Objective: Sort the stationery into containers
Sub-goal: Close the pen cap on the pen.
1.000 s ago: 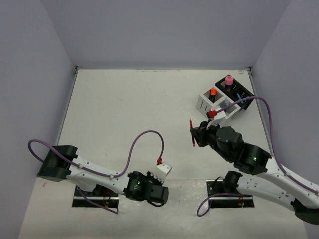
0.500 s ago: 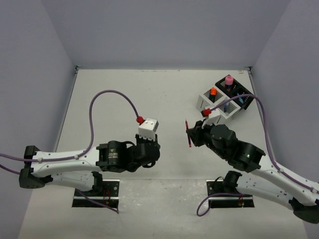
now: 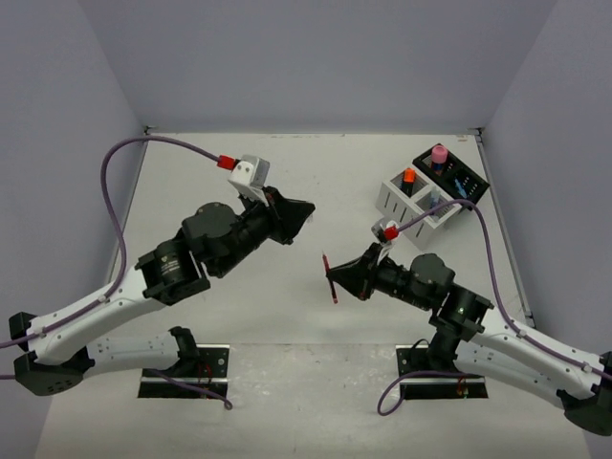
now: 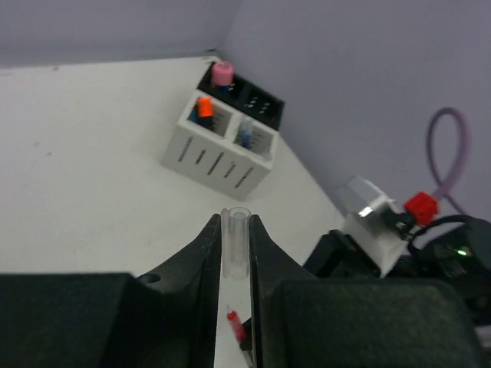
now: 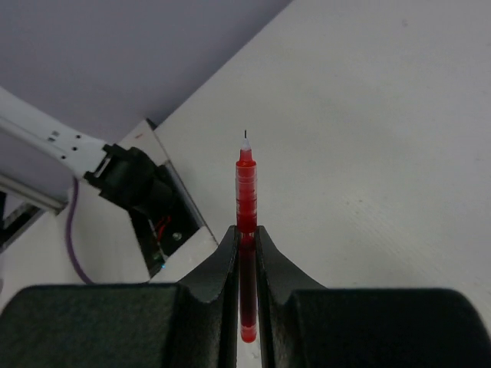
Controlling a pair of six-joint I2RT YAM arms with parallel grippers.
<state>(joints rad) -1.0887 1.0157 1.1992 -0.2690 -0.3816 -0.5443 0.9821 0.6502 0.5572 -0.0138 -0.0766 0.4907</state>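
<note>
Containers: white box (image 4: 207, 157), two compartments, with black box (image 4: 261, 103) just behind it, both well ahead of left gripper (image 4: 235, 226).
Left gripper: raised, narrowly closed on upright clear tube (image 4: 235, 253).
Right gripper (image 5: 245, 234): pinched tight on red pen (image 5: 246, 192), tip pointing away from the fingers; pen just below the left fingertips in the left wrist view.
Highlighter (image 4: 204, 107), orange cap: upright in one white-box compartment.
Pink cylinder (image 4: 222, 73): upright in black box, farthest from left gripper.
</note>
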